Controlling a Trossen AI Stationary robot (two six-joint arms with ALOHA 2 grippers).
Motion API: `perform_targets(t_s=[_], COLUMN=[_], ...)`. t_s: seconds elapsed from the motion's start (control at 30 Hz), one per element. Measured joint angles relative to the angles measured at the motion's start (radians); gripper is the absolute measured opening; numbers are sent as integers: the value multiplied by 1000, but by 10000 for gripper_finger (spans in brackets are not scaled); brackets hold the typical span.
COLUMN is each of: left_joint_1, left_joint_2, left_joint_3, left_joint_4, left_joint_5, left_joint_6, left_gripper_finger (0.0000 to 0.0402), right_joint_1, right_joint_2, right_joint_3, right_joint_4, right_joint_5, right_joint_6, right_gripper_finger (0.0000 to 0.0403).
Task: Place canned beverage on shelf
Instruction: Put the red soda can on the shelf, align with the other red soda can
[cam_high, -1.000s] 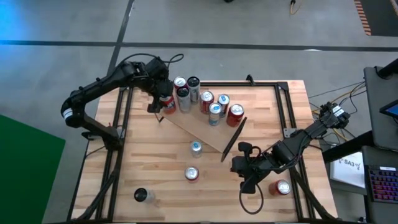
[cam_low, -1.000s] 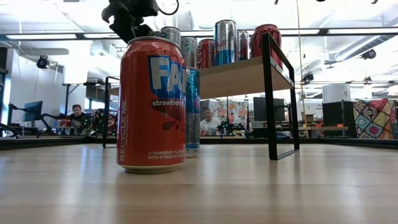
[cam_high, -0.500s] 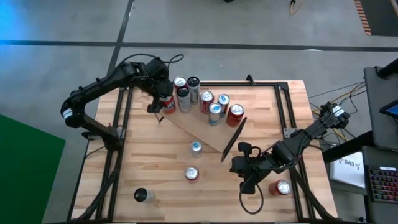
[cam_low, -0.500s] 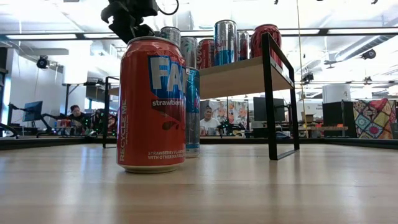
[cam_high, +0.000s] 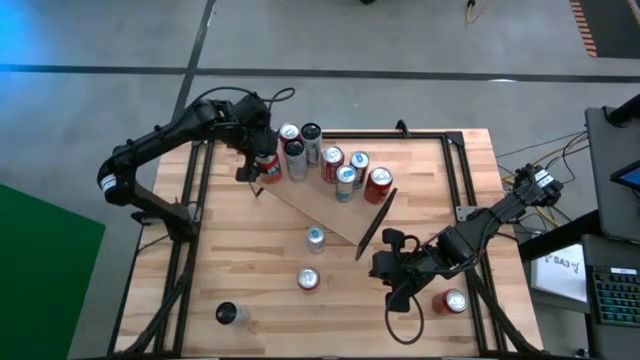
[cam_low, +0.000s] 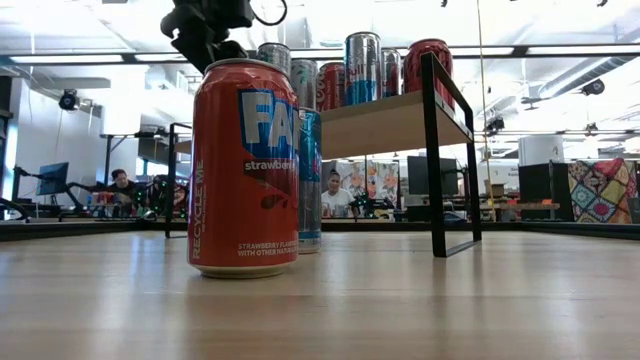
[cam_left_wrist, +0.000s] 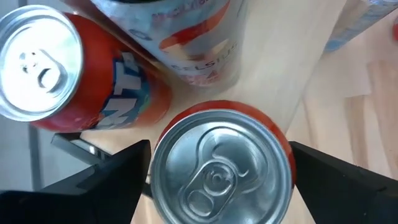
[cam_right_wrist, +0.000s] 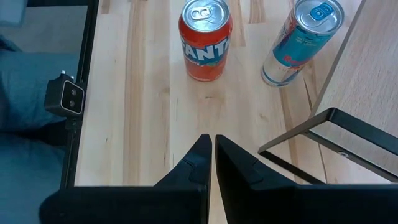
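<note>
On the shelf (cam_high: 325, 205), seven cans, left tool (cam_left_wrist: 217, 180) spread around one; right tool (cam_right_wrist: 210, 160) pressed together.

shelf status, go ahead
Left gripper open astride red can on shelf. Right gripper shut, idle over table. Neighbouring cans crowd close.

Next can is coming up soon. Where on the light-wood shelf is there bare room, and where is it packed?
The light-wood shelf plank is bare along its near edge, between the row of cans and the black end frame. Its far edge is packed: the red can under the open left gripper, then the dark can through to the red end can.
</note>
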Motion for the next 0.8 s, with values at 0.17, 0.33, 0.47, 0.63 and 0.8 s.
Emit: perform_targets(t_s=[0.17, 0.33, 0.47, 0.63, 0.8], left_joint_1=[0, 0, 0, -5, -24], left_joint_2=[-17, -39, -57, -92, -148], left_joint_3=[0, 2, 2, 2, 5], left_joint_4=[1, 5, 5, 5, 70], left_joint_5=[-66, -72, -72, -71, -72], left_joint_6=[-3, -3, -8, -53, -206], left_gripper_finger=[358, 358, 358, 358, 358], right_joint_1=[0, 0, 0, 0, 0], right_joint_2=[0, 0, 0, -1, -1], right_joint_3=[0, 16, 31, 37, 37], right_joint_4=[0, -1, -1, -1, -1], right_joint_5=[0, 0, 0, 0, 1], right_joint_6=[1, -2, -9, -10, -19], right_gripper_finger=[12, 12, 12, 12, 12])
